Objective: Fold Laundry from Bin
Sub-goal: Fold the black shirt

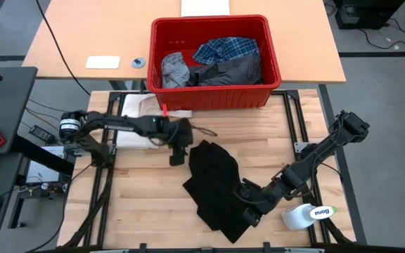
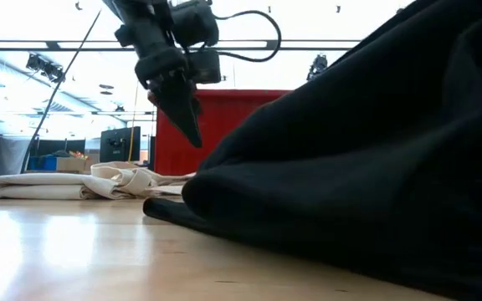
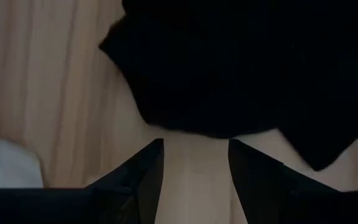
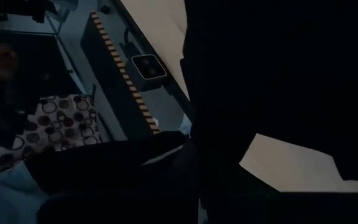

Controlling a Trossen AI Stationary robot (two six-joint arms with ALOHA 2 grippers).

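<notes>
A large black garment (image 1: 213,188) lies crumpled on the wooden table (image 1: 139,204); in the low view (image 2: 366,167) it rises toward the right. My left gripper (image 1: 178,157) is open and empty, pointing down well above the table beside the garment's far-left edge (image 3: 185,81). My right gripper (image 1: 249,211) is shut on the garment at its near-right edge. The red bin (image 1: 276,67) stands at the far edge and holds a blue-and-white plaid shirt (image 1: 227,48), a light grey garment (image 1: 174,69) and a dark grey one (image 1: 234,70). My right gripper holds the black garment at its near-right edge (image 1: 239,205), coming from the table's right side, raised and slanting. The cloth (image 4: 272,81) drapes over the fingers and hides the place of contact. Most of the garment lies on the table.
A cream-white cloth (image 1: 140,112) lies at the table's far left, also in the low view (image 2: 82,184). A white Bona bottle (image 1: 308,215) lies at the near right, close to my right arm. Bare wood shows at the near left.
</notes>
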